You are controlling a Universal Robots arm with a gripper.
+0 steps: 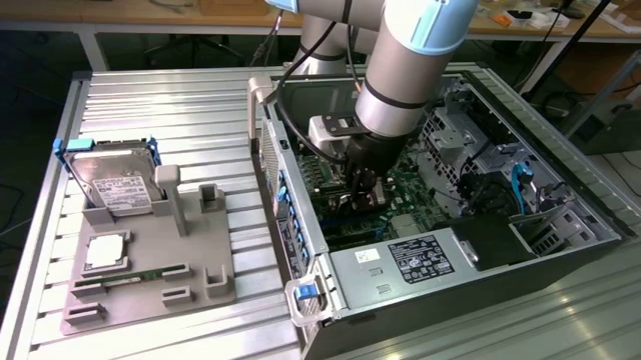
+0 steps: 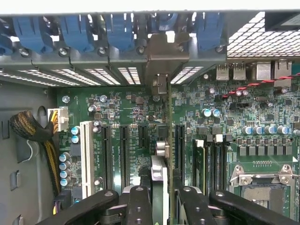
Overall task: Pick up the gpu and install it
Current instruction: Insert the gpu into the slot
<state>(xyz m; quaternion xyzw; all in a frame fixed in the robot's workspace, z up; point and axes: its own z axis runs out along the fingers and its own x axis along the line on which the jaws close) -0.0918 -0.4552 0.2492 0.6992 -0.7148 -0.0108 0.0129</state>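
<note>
Claw (image 2: 164, 197) is clamped on the gpu (image 2: 161, 154), held edge-on over a motherboard (image 2: 117, 108) slot; seating isn't confirmed yet.

Even overhead light, exterior view sharp; wrist view bright w/ blown-out glare strip along case rim (image 2: 140, 5), foreground hand (image 2: 161, 206) soft.

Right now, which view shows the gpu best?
The wrist view: the gpu stands edge-on between the gripper fingers, its silver bracket reaching the case's rear slot row, over the motherboard slots. In the exterior view, the gpu is a small dark shape under the gripper, mostly hidden by the arm.
</note>
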